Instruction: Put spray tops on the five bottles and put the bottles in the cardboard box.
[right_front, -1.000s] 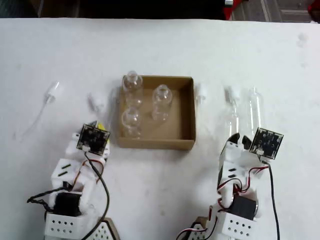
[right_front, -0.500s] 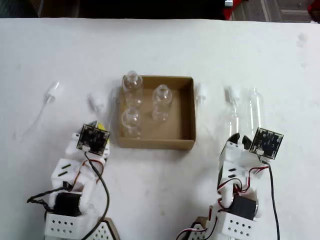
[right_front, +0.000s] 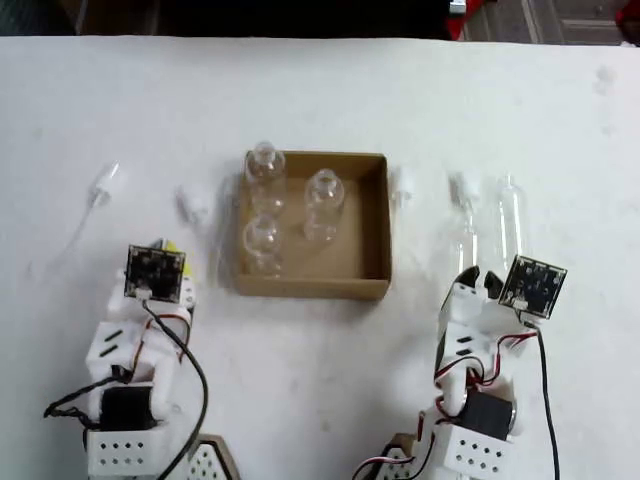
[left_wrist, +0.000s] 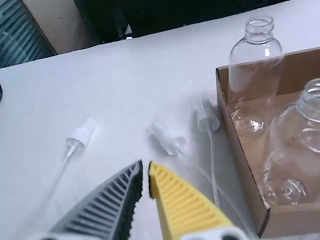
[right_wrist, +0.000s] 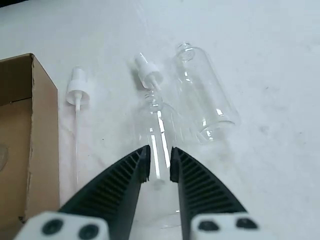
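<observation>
The cardboard box (right_front: 372, 222) holds three clear uncapped bottles, such as the bottle (right_front: 323, 200) and the bottle (left_wrist: 255, 60) at its back corner. Two more bottles lie on their sides right of the box: one bottle (right_wrist: 205, 92) and a second bottle (right_wrist: 157, 130) under my right gripper (right_wrist: 159, 162), which hovers over it slightly open. White spray tops lie left of the box: a spray top (left_wrist: 82, 136), a spray top (left_wrist: 167, 137) and a spray top (left_wrist: 207, 117). My left gripper (left_wrist: 145, 180) is shut and empty, short of them. Two other spray tops (right_wrist: 77, 92) (right_wrist: 146, 72) lie right of the box.
The white table (right_front: 320, 90) stretches wide behind the box. Its near wall (left_wrist: 237, 145) stands close to the left gripper's yellow finger (left_wrist: 180, 205). Both arm bases stand at the table's front edge.
My left arm has swung to the left, away from the box's near corner. The right arm, the bottles and the spray tops have stayed put.
</observation>
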